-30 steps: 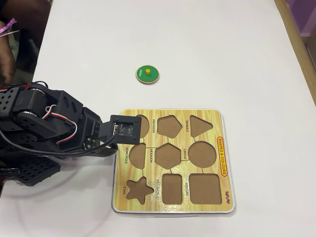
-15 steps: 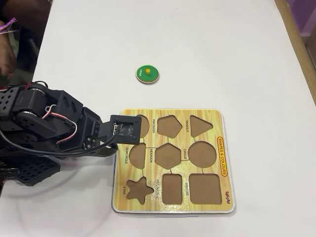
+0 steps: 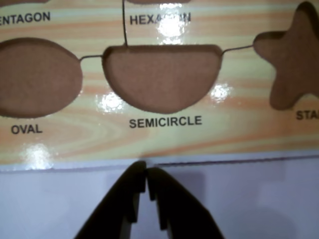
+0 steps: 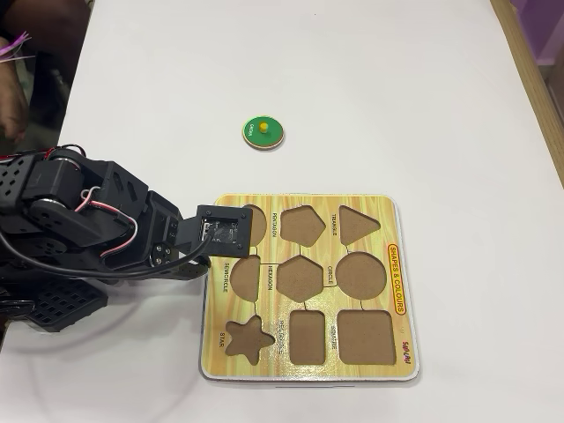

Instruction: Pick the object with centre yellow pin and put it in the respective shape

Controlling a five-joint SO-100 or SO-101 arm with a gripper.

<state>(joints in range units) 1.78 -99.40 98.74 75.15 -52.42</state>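
The green round piece with a yellow centre pin (image 4: 263,132) lies on the white table, beyond the top edge of the puzzle board (image 4: 304,374) in the overhead view. It is out of the wrist view. The board's round recess (image 4: 359,275) is empty. My gripper (image 3: 146,167) is shut and empty, with its tips at the board's edge in front of the semicircle recess (image 3: 162,74). In the overhead view the gripper (image 4: 201,268) is at the board's left edge, well away from the green piece.
The wrist view also shows the oval recess (image 3: 35,77) and star recess (image 3: 294,59), both empty. All the board's recesses look empty in the overhead view. The arm's base (image 4: 53,229) fills the left side. A wooden strip (image 4: 538,79) runs along the table's right edge.
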